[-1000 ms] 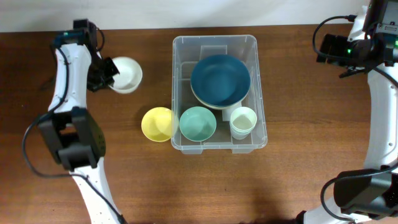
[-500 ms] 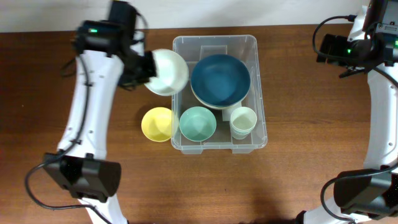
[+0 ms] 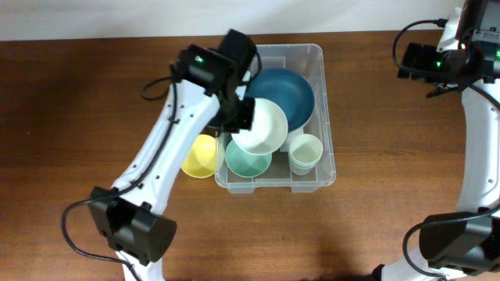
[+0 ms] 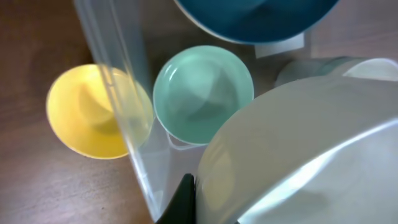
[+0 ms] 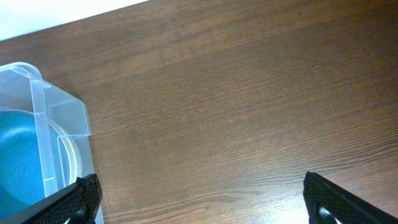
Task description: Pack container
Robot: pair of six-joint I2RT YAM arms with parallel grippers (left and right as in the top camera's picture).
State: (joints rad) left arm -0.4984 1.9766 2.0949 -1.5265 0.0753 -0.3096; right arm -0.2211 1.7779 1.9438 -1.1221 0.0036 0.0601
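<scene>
The clear plastic container (image 3: 321, 53) stands mid-table. Inside it are a large dark blue bowl (image 3: 287, 90), a teal bowl (image 3: 248, 161) and a pale green cup (image 3: 305, 151). My left gripper (image 3: 244, 119) is shut on the rim of a white bowl (image 3: 264, 125) and holds it above the container, over the teal bowl and the blue bowl's near edge. In the left wrist view the white bowl (image 4: 305, 149) fills the lower right, with the teal bowl (image 4: 202, 93) to its upper left. My right gripper (image 5: 199, 202) is open and empty over bare table at the far right.
A yellow bowl (image 3: 197, 156) sits on the table against the container's left wall; it also shows in the left wrist view (image 4: 93, 109) through the clear wall (image 4: 121, 99). The container's corner (image 5: 37, 93) shows at the left of the right wrist view.
My left gripper has lifted the white bowl from the table's left side and carried it rightwards over the container. The right arm has not moved.
</scene>
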